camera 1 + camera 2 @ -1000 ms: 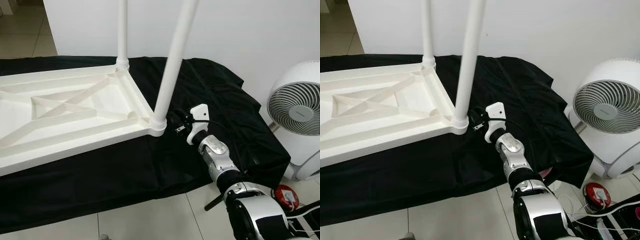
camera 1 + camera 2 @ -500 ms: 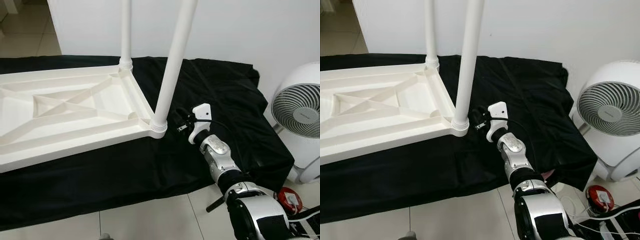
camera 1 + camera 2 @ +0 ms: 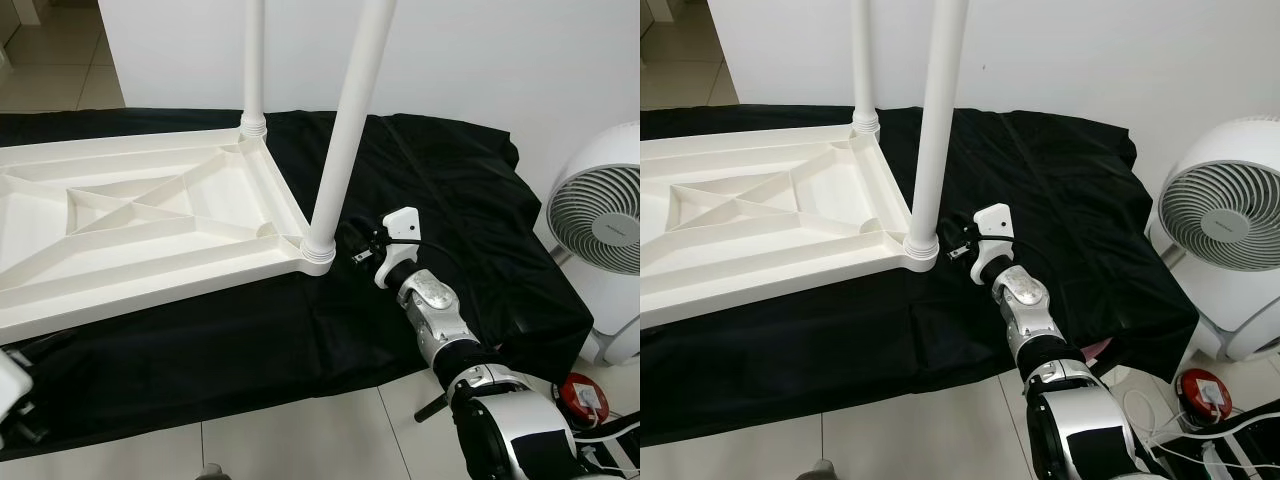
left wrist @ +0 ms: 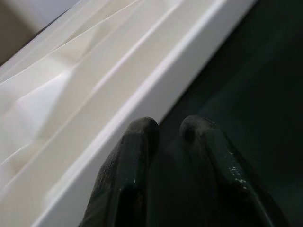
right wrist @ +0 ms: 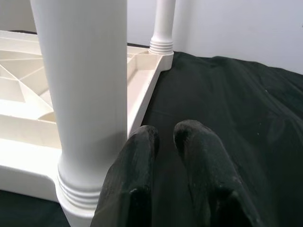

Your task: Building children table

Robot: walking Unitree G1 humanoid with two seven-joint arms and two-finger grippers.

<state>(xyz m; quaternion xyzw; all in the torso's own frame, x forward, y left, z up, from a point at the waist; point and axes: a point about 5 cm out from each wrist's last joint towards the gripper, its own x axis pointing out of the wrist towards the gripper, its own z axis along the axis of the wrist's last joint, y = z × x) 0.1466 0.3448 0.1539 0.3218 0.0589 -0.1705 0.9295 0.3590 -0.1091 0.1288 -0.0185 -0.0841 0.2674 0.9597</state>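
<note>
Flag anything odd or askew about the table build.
The tabletop lies upside down on the black cloth, as assembly needs. The near leg leans slightly sideways, perhaps camera perspective. The far leg looks upright. Nothing looks damaged.

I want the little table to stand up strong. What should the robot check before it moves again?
1. Near leg upright in its corner socket: ok.
2. Far leg seated in its corner: ok.
3. Near leg screwed fully tight: cannot tell.
4. Right gripper beside the near leg, holding nothing: ok.
5. Left gripper by the table top's near edge, holding nothing: ok.
6. Table top lying flat on the black cloth: ok.
</note>
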